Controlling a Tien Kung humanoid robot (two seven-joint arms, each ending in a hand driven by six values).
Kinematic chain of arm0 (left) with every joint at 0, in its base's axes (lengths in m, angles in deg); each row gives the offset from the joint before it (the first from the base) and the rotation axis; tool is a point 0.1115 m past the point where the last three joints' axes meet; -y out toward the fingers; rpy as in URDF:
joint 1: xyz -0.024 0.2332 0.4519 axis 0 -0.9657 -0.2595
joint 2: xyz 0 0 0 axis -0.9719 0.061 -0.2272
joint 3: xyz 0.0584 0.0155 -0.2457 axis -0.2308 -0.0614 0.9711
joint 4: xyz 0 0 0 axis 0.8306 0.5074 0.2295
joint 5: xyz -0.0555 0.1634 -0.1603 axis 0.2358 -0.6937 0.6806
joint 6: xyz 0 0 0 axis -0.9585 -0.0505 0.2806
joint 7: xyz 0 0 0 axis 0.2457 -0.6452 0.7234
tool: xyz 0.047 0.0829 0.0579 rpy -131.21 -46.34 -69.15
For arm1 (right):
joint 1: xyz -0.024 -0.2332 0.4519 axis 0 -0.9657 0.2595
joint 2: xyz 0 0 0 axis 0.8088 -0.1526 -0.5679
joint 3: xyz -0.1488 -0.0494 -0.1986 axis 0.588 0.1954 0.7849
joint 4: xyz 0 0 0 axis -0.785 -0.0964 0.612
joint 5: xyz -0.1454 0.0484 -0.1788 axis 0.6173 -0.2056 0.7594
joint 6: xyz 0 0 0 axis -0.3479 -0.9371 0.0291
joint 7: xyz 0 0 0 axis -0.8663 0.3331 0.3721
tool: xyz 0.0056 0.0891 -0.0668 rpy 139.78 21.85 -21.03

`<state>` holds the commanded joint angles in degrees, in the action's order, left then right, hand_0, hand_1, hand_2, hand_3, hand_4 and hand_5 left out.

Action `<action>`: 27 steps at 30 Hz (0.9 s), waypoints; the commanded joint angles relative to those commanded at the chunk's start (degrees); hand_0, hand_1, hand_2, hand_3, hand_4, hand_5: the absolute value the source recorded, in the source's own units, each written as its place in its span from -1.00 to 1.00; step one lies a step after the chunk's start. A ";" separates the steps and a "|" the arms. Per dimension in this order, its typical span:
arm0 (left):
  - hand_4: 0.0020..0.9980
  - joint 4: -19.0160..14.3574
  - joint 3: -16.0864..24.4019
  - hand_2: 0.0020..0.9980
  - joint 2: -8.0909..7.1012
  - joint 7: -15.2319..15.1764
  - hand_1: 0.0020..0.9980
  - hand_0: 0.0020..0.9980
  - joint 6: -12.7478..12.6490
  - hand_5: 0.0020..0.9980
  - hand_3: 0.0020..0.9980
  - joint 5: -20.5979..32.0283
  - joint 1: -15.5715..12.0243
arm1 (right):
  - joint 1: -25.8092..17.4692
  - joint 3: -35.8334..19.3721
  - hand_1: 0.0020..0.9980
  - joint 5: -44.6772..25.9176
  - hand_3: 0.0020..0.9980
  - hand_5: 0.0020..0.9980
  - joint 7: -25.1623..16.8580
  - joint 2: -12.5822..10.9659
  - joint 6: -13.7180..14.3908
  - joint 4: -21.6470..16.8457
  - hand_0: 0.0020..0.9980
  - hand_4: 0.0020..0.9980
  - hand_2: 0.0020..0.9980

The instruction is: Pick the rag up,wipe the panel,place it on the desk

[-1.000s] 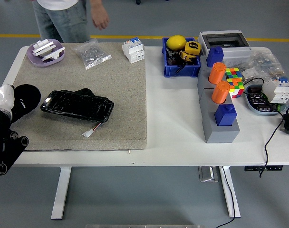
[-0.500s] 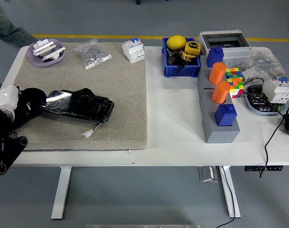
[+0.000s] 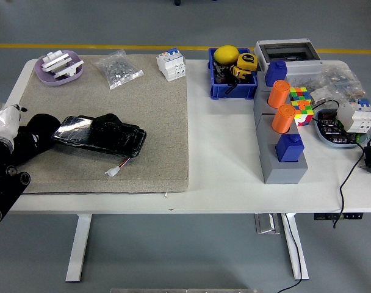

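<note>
A glossy black panel [image 3: 103, 135] lies on the grey mat [image 3: 155, 110] at the left of the table. My left hand [image 3: 5, 122] comes in from the left edge, pale at the end of the black arm. It is opening at a dark rag [image 3: 36, 131], and the rag touches the panel's left end. A small white connector with red wires [image 3: 115, 170] lies just below the panel. My right arm is out of view.
At the back of the mat are a purple dish of white parts [image 3: 59, 67], a bag of small parts [image 3: 117, 68] and a white breaker [image 3: 171, 64]. To the right are a blue bin [image 3: 232, 88], a grey stand with orange cylinders [image 3: 282, 137], a colour cube [image 3: 300, 102] and cables.
My left hand has opened at the rag beside the panel's left end. The person at the far left has left the view.
</note>
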<state>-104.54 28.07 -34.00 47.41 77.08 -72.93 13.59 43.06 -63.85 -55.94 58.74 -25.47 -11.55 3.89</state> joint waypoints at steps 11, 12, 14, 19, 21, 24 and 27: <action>0.79 -14.71 7.11 0.97 -3.29 4.22 0.89 0.68 5.98 -0.71 0.72 0.04 -5.15 | -0.12 -0.75 0.24 0.14 0.11 -0.16 -0.21 0.11 0.00 0.08 0.48 0.81 0.21; 0.77 -16.25 8.24 0.90 -3.43 4.05 0.86 0.65 5.80 -0.67 0.68 0.88 -5.82 | -0.19 -0.70 0.24 0.11 0.11 -0.16 -0.20 0.14 -0.04 0.09 0.48 0.81 0.21; 0.77 -19.46 11.09 0.90 -3.51 2.92 0.86 0.65 4.71 -0.67 0.68 3.74 -7.38 | -0.43 -0.51 0.24 -0.18 0.11 -0.16 -0.15 0.24 -0.14 0.23 0.48 0.81 0.21; 0.75 -24.52 16.26 0.83 -2.57 -0.89 0.81 0.62 1.67 -0.66 0.63 9.70 -9.41 | -0.75 0.03 0.24 -0.78 0.11 -0.16 0.02 0.26 -0.27 0.47 0.49 0.81 0.21; 0.75 -25.34 17.95 0.83 -1.42 -3.14 0.81 0.62 -0.06 -0.66 0.63 12.60 -9.78 | -0.82 0.05 0.24 -0.84 0.11 -0.16 0.03 0.28 -0.26 0.51 0.49 0.81 0.21; 0.75 -25.47 19.23 0.73 0.50 -6.17 0.72 0.57 -1.86 -0.67 0.46 16.36 -10.06 | -0.90 0.11 0.24 -0.85 0.11 -0.16 -0.04 0.36 -0.16 0.48 0.49 0.81 0.21; 0.75 -24.98 20.53 0.73 3.03 -8.63 0.72 0.57 -3.31 -0.67 0.46 19.42 -10.28 | -1.02 0.32 0.24 -0.94 0.11 -0.16 -0.11 0.45 -0.09 0.47 0.49 0.81 0.21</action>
<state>-129.52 48.60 -30.97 38.79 73.77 -53.51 3.31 42.05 -63.53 -56.88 58.62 -25.02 -11.64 4.36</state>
